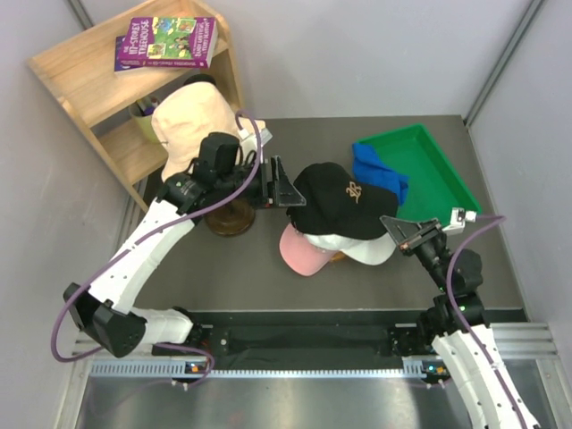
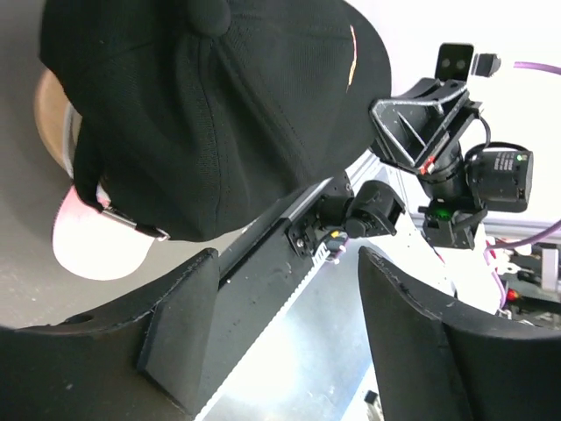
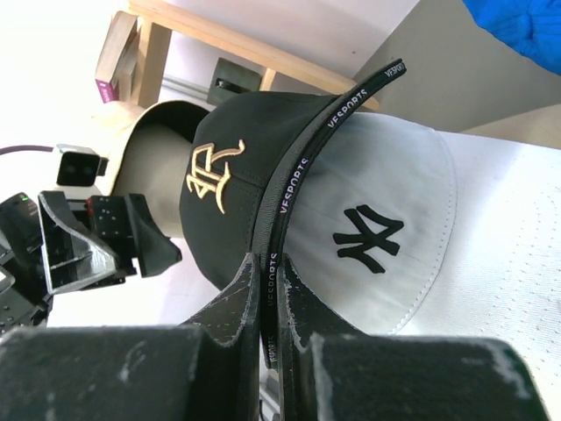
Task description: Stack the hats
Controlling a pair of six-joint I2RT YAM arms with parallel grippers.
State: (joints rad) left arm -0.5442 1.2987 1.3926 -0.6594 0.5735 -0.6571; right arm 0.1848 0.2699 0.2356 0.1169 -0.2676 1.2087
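Note:
A black cap (image 1: 335,198) with a gold logo lies on top of a white cap (image 1: 371,248) and a pink cap (image 1: 302,255) at mid-table. My right gripper (image 1: 402,234) is shut on the black cap's peak; in the right wrist view the peak's edge (image 3: 289,175) runs between the closed right gripper (image 3: 270,272), with the white cap (image 3: 377,237) beneath. My left gripper (image 1: 284,192) is open and empty beside the black cap's back (image 2: 219,114). A royal blue cap (image 1: 380,170) lies in the green tray. A pale peach cap (image 1: 192,116) sits by the shelf. No khaki cap shows.
A green tray (image 1: 438,174) stands at the back right. A wooden shelf (image 1: 89,76) with a purple book (image 1: 165,42) stands at the back left. A round brown wooden base (image 1: 230,217) sits under my left arm. Grey walls close in both sides.

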